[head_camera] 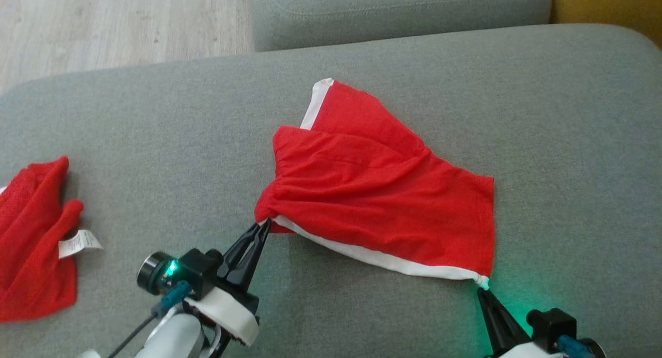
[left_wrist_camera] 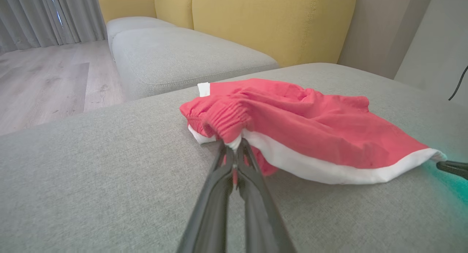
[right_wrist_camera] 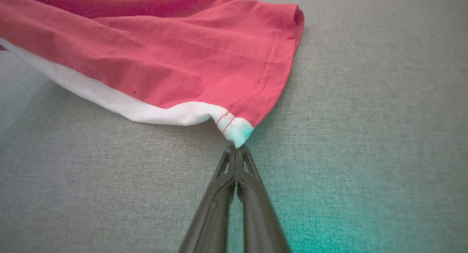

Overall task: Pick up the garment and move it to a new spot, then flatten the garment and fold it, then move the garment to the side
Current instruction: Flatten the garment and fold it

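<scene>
A red garment with white trim lies spread on the grey cushion. It looks like a pair of shorts with a gathered waistband. My left gripper is shut on the gathered near-left corner; in the left wrist view the fingers pinch the bunched waistband of the garment. My right gripper is shut on the near-right white corner. In the right wrist view its tips meet that corner of the garment, which is drawn to a point.
A second red garment with a white label lies at the cushion's left edge. Beyond the cushion are a wooden floor, another grey cushion and a yellow sofa back.
</scene>
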`<state>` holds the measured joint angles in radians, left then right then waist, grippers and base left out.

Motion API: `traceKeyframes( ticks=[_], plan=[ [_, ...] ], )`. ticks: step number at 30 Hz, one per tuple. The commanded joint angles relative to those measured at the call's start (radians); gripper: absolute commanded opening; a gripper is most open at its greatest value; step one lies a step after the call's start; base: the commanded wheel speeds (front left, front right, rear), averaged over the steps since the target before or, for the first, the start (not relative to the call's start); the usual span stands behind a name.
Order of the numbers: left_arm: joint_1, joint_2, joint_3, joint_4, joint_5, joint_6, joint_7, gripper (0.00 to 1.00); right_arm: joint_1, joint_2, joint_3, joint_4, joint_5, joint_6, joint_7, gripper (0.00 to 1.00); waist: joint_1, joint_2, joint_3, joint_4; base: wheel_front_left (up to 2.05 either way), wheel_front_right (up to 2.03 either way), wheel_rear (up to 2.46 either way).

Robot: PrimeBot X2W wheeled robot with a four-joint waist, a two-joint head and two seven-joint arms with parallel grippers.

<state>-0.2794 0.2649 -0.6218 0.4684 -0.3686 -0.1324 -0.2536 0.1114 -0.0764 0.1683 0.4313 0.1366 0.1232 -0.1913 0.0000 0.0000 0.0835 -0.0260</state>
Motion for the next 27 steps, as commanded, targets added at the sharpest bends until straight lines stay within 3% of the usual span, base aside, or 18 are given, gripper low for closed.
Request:
traceKeyframes(
  ticks=[1,12,21,27],
  plan=[
    [-0.020,0.020,0.034,-0.022,0.000,0.002,-0.008,0.00,-0.032,-0.016,0.024,-0.021,-0.009,0.008,-0.019,0.00,0.0000,0.0000,-0.009,-0.004,0.00,0.00,0.00],
    [0.023,0.026,0.036,-0.045,-0.003,0.002,-0.008,0.00,-0.013,-0.024,0.005,-0.060,-0.028,0.008,-0.058,0.00,0.0000,0.0000,-0.074,-0.023,0.00,0.00,0.00],
    [0.033,0.064,0.040,-0.178,-0.024,0.002,-0.008,0.00,-0.007,-0.014,-0.059,-0.279,-0.057,0.008,-0.070,0.00,0.0000,0.0000,-0.133,-0.052,0.00,0.00,0.00],
    [-0.056,0.120,-0.045,-0.292,-0.077,0.002,-0.003,0.00,-0.050,-0.031,-0.130,-0.469,-0.065,0.008,-0.070,0.00,0.0000,0.0000,-0.175,-0.063,0.00,0.00,0.00]
  ],
)
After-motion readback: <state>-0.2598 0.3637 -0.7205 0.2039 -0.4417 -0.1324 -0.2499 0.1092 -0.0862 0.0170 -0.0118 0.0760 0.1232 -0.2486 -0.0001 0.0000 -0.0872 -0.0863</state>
